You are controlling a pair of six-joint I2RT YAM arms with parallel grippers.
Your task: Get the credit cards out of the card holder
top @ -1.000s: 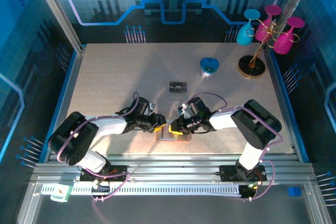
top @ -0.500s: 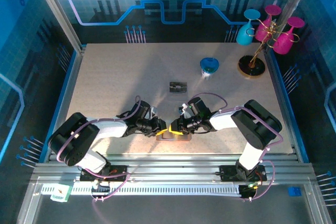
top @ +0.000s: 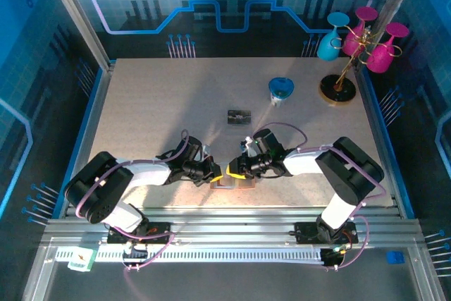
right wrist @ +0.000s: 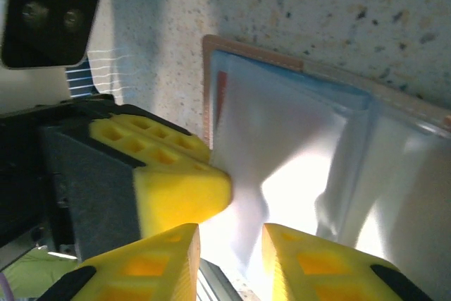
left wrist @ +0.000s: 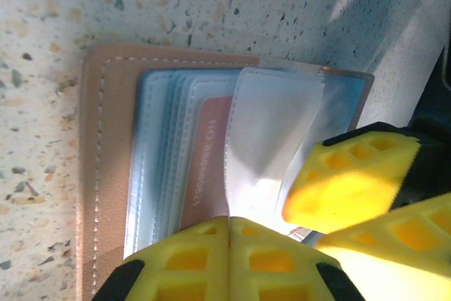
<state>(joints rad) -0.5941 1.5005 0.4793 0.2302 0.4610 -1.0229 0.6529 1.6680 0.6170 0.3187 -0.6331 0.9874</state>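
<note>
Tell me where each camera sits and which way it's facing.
Top external: above and behind the arms, looking down at the table; both arms show, left gripper and right gripper both at the card holder.
Left wrist: on the left arm, close over the open card holder; shut fingers at bottom.
Right wrist: on the right arm, over the same holder; parted fingers at bottom.
Shared: both wrist views catch the other arm's yellow finger.

Blue cup [top: 281, 90] near a gold stand [top: 338, 90] of coloured goblets [top: 366, 16]
</note>
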